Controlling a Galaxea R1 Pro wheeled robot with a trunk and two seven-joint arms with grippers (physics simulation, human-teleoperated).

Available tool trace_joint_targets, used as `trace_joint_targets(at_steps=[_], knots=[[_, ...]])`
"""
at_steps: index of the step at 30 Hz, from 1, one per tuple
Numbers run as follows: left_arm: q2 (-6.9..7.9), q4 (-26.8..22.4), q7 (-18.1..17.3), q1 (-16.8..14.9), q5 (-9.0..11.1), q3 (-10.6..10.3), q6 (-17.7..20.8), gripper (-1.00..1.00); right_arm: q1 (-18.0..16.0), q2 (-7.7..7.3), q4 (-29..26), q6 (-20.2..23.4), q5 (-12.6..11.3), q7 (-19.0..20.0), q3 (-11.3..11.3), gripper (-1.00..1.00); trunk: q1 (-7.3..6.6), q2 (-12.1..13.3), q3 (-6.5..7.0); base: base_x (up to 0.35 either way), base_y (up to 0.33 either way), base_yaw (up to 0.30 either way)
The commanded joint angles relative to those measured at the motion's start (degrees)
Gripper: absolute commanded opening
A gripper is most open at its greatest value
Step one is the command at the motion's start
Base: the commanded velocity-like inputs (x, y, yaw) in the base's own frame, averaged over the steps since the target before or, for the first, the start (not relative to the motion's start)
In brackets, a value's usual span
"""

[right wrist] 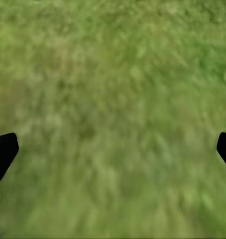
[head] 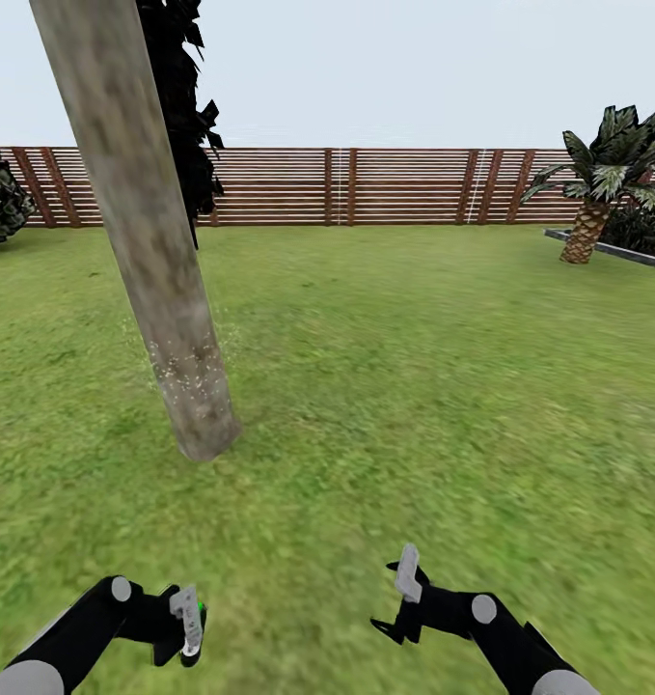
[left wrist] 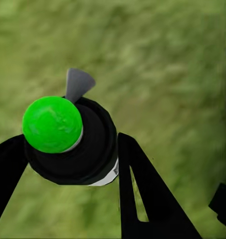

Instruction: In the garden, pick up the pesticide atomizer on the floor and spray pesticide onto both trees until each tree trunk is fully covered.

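1. The left gripper is clamped on the pesticide atomizer: its two black fingers press against opposite sides of the bottle's dark round body.
2. The atomizer has a glossy bright green dome on top, a black cylindrical collar beneath it, a thin white band at the lower edge, and a small grey wedge-shaped nozzle sticking out from behind the dome.
3. In the head view the left gripper sits in front of the tree trunk's foot and nearer the robot, with a sliver of green showing beside a pale grey finger plate.
4. The right gripper is spread wide with nothing between its tips; just the two dark finger ends show at the edges, over grass.
5. In the head view the right gripper hangs to the right of the trunk's foot, well apart from it, at about the same nearness as the left one.
6. The tree trunk is a thick, smooth, leaning column, mottled grey-brown and beige. A band of pale specks covers its lower part, possibly spray droplets, though they are too fine to be sure.
7. The floor around the trunk is soft, blurred green grass.
8. Behind the trunk stands a brown fence of horizontal wooden slats; far right of the trunk is a palm with a scaly stem.
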Motion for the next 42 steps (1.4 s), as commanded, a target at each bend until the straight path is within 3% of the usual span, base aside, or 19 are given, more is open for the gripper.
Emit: trace_joint_targets(at_steps=[1, 2, 6, 8, 9, 11, 13, 17, 21, 33, 36, 42], knots=[[-0.53, -0.09, -0.15, -0.05, -0.34, -0.47, -0.07, -1.0, -0.02, 0.06, -0.11, -0.38, 0.55, 0.65, 0.12, 1.0, -0.01, -0.02, -0.05, 0.0, 0.0, 0.0], [-1.28, -0.13, -0.14, -0.11, -0.51, -0.62, -0.05, -1.0, -0.02, 0.1, -0.16, -0.41, 0.52, 1.57, 0.13, -1.0, -0.01, -0.02, -0.05, 0.0, 0.0, 0.0], [-3.81, -0.21, 0.0, -0.21, -3.14, -0.76, -0.08, -1.0, -0.07, 0.76, -1.87, -0.35, 0.4, 3.43, 0.21, -1.0, -0.01, -0.02, -0.05, 0.0, 0.0, 0.0], [-5.84, -0.25, 0.01, -0.17, -4.11, -0.77, -0.05, -1.0, -0.09, 2.26, -2.35, -0.35, 0.54, 3.57, 0.36, -1.0, -0.01, -0.02, -0.05, 0.0, 0.0, 0.0], [-8.67, -0.26, 0.03, -0.14, -7.68, -0.77, -0.05, -1.0, -0.11, 3.98, -2.57, -0.35, 1.72, 4.34, 0.44, -1.0, -0.01, -0.02, -0.05, 0.0, 0.0, 0.0], [-10.64, -0.26, 1.09, -0.14, -10.78, -0.77, -0.09, -1.0, -0.16, 5.73, -3.14, -0.26, 3.65, 7.21, 0.42, -1.0, -0.01, -0.02, -0.05, 0.0, 0.0, 0.0], [-12.0, -0.2, 2.76, -0.13, -11.92, -0.77, -0.15, -1.0, -0.19, 6.84, -3.73, -0.21, 4.69, 8.42, 0.41, -1.0, -0.01, -0.02, -0.05, 0.0, 0.0, 0.0], [-14.28, -0.24, 3.48, -0.17, -12.73, -0.84, -0.19, -1.0, -0.22, 7.25, -4.1, -0.22, 5.04, 8.83, 0.4, -1.0, -0.01, -0.02, -0.05, 0.0, 0.0, 0.0], [-17.3, -0.28, 3.62, -0.24, -15.89, -0.84, -0.19, -1.0, -0.26, 7.26, -4.11, -0.26, 5.06, 8.85, 0.4, -1.0, -0.01, -0.02, -0.05, 0.0, 0.0, 0.0], [-20.49, -2.59, 4.42, -0.31, -16.37, -0.68, -0.02, -1.0, -0.27, 7.26, -4.2, -0.26, 5.06, 8.86, 0.4, -1.0, -0.01, -0.02, -0.05, 0.0, 0.0, 0.0], [-20.92, -2.56, 6.15, -0.31, -16.3, -0.61, -0.06, -1.0, -0.28, 7.26, -4.26, -0.26, 5.06, 8.86, 0.4, -1.0, -0.01, -0.02, -0.05, 0.0, 0.0, 0.0], [-21.68, -2.28, 6.26, -0.29, -16.2, -0.59, -0.25, -1.0, -0.28, 7.26, -4.28, -0.26, 5.1, 8.86, 0.4, -1.0, -0.01, -0.02, -0.05, 0.0, 0.0, 0.0]])
